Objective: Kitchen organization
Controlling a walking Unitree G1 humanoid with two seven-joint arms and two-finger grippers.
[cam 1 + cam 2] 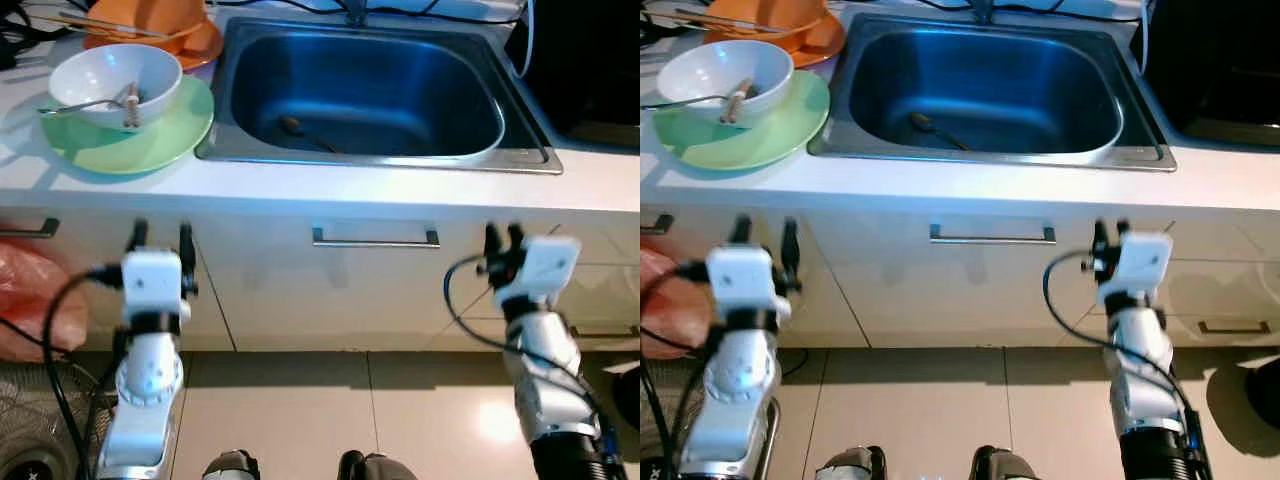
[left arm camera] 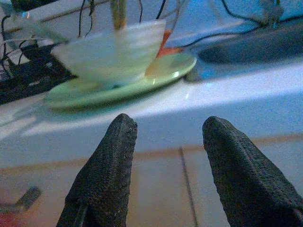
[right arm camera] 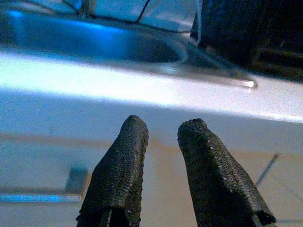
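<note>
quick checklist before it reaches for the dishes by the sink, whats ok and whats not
1. Left gripper open and empty: ok, held below the counter edge.
2. Right gripper empty: ok, fingers slightly apart.
3. White bowl seated on the green plate: ok, upright.
4. Bowl free of contents: not ok, utensils lie inside it.
5. Sink free of items: not ok, a spoon lies on the bottom.
6. Orange dish behind the bowl stable: cannot tell, partly cut off.

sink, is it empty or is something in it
Not empty: a spoon lies on the bottom of the sink; no water can be made out.
</note>
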